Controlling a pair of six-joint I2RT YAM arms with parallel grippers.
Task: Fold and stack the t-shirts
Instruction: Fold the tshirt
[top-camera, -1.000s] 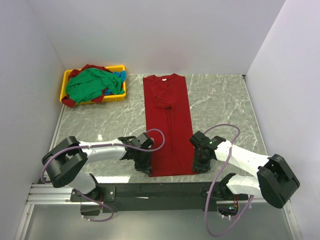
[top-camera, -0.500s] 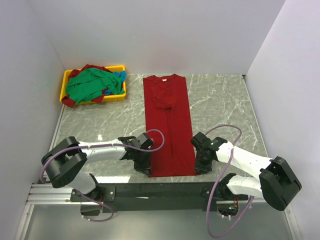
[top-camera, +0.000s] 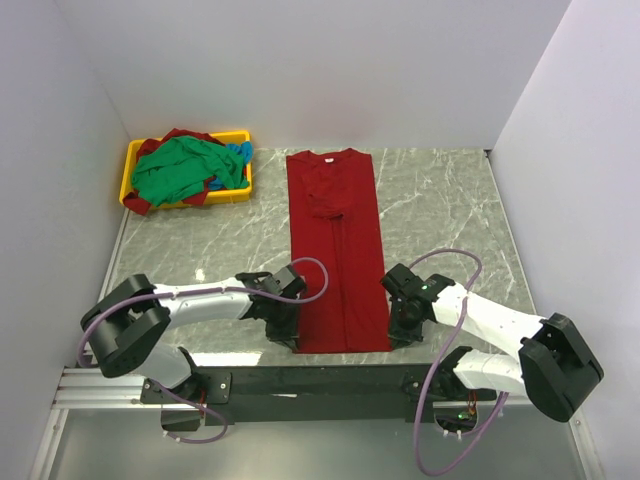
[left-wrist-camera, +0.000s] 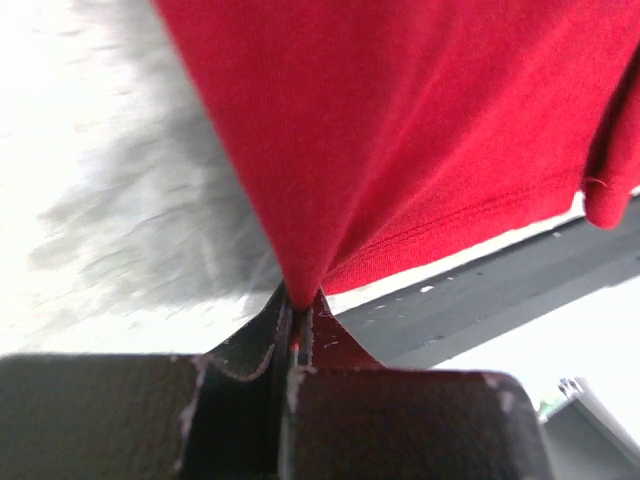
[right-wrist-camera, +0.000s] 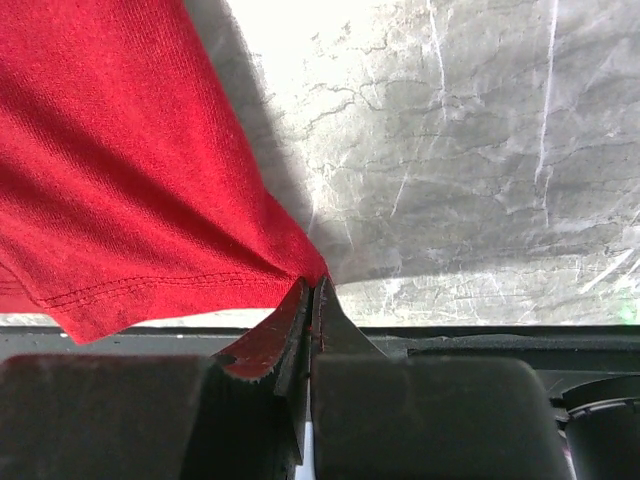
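Top external, left to right: yellow tray sits at the far-left corner of the table, holding a heap with the green t-shirt on top and blue and red cloth poking out at the edges. Not in play yet.

Left gripper is at the near-left hem corner of the deep red t-shirt. Left wrist view shows the jaws clamped shut with the hem pinched between them and the cloth tenting up out of the tips.

The deep red t-shirt lies flat mid-table as a long strip, sides already folded in, collar at the far end, hem at the near edge between the two arms.

Right gripper is the change: jaws are now closed on the near-right hem corner. Right wrist view confirms it, red fabric nipped in the tips and marble right beside it.

Versus a second ago: the right gripper's jaws were part open beside the hem and slightly further from the near edge. It has since shifted in and bitten. Left arm, shirt outline and tray heap are unchanged.

My read: both hem corners are secured, so the next step is likely a synced lift carrying the hem towards the collar. Main risk is one corner slipping and skewing the fold.
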